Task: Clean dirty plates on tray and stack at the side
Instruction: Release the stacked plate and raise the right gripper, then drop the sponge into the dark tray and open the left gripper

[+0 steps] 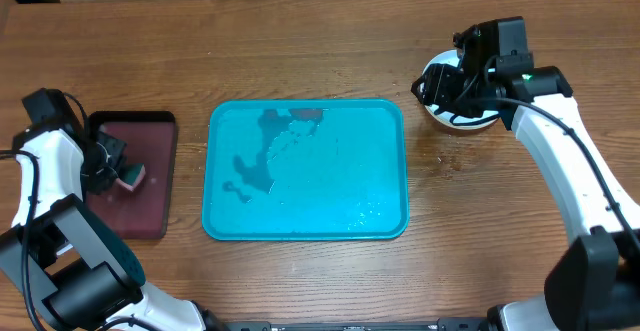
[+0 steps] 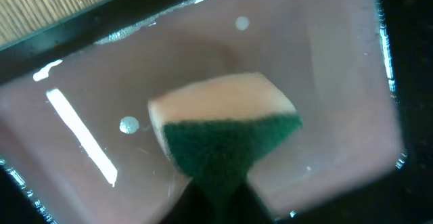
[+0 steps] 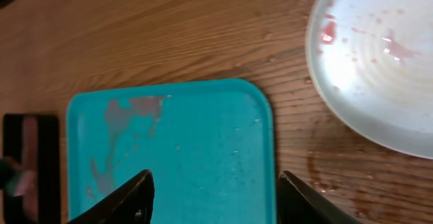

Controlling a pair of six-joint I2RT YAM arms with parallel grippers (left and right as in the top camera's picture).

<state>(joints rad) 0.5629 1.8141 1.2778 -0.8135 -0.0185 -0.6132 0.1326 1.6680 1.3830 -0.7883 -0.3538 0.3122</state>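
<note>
The turquoise tray (image 1: 306, 171) lies mid-table with dark smears and no plates on it; it also shows in the right wrist view (image 3: 176, 149). A white plate (image 3: 379, 61) with reddish smears lies on the wood right of the tray; overhead the plates (image 1: 440, 116) are mostly hidden under the right arm. My right gripper (image 3: 213, 193) is open and empty, just beyond the tray's right edge. My left gripper (image 1: 118, 166) is shut on a green-and-tan sponge (image 2: 223, 129) over the small maroon tray (image 1: 150, 211).
The maroon black-rimmed tray (image 2: 325, 82) at the far left is wet, with droplets. Wet marks lie on the wood between the turquoise tray and the plate (image 3: 325, 170). A cardboard edge runs along the table's back.
</note>
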